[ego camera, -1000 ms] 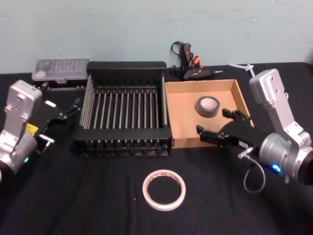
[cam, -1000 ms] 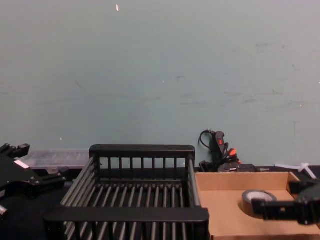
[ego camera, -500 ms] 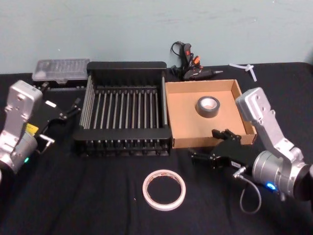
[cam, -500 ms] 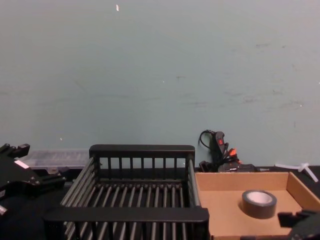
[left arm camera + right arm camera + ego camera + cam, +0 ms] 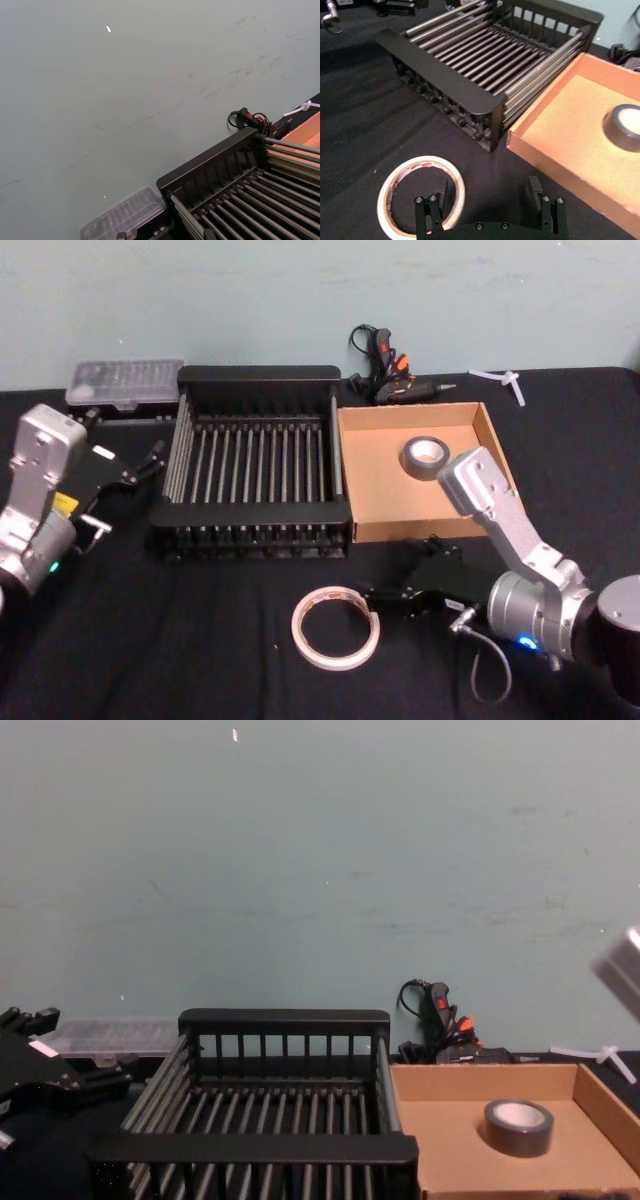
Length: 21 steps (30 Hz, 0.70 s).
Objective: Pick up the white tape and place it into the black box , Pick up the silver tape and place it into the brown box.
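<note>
White tape [image 5: 336, 627] flat; right gripper [image 5: 489, 202] fingers [image 5: 436, 208] spread wide, straddling rim.

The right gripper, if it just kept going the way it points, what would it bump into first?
Most likely the black box. The right gripper has its jaws open and aims past the white roll, toward the box's near right corner; one finger already overlaps the ring, though its height above is unclear.

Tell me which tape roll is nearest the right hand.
The white tape, flat on the black cloth in front of the black box; the open right hand is right beside it. The silver tape sits farther off in the brown box.
</note>
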Available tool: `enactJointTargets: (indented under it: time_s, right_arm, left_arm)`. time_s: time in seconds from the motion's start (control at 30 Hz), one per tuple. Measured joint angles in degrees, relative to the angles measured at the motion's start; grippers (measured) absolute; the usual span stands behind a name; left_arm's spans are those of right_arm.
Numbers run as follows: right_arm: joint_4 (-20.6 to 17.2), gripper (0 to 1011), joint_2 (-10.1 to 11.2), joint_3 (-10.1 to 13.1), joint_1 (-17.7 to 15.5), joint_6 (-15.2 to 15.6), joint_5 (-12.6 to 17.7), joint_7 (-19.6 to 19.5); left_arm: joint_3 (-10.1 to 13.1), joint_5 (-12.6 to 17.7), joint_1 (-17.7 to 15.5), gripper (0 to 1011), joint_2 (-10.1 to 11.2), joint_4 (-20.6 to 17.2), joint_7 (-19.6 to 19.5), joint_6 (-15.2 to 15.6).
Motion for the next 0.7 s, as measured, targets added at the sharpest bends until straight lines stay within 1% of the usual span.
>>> enactJointTargets:
  time_s: [0.23, 0.7]
  right_arm:
    - [0.3, 1002, -0.1, -1.7, 0.5, 0.6, -0.5, 0.6]
    - [0.1, 1002, 0.3, -3.6, 0.5, 0.8, -2.2, 1.3]
  left_arm:
    - [0.0, 0.0, 0.0, 1001, 0.0, 0.0, 0.0, 0.0]
    - [0.0, 0.0, 0.0, 1001, 0.0, 0.0, 0.0, 0.0]
